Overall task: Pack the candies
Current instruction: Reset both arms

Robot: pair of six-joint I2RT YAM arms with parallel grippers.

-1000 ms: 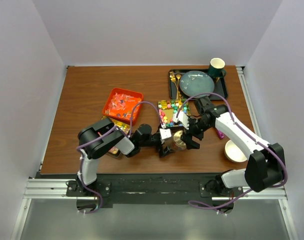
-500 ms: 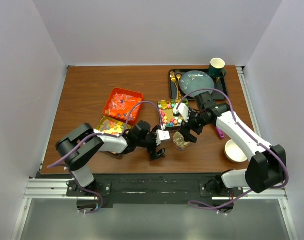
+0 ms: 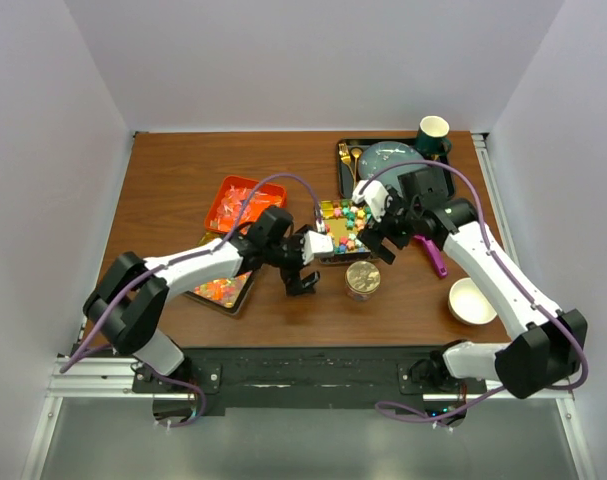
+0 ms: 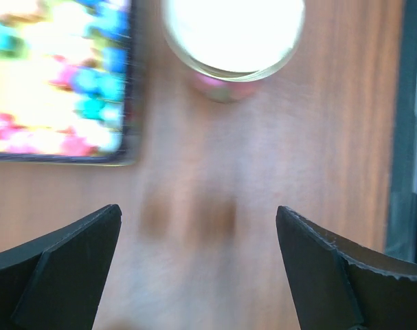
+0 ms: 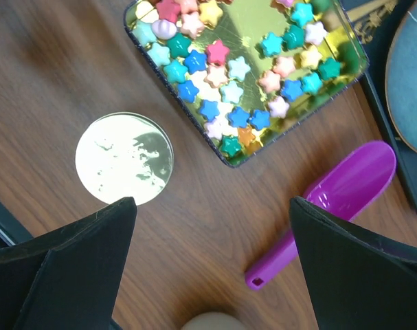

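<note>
While both arms hover over the middle of the table, the candies lie loose in the open gold tin, a jumble of little pastel stars one layer deep with bare metal showing between them. They look light, hard and smooth, so I'd expect them to skid and scatter rather than sit for a two-finger pinch. The purple scoop just beside the tin looks like the better handle on them, taken by its stem. The right gripper hangs spread wide and empty above the wood between the tin and the jar, whose gold lid is on. The left gripper is also gaping, holding nothing, just short of that jar. No brand, label or lettering can be read anywhere; the lid only glares.
</note>
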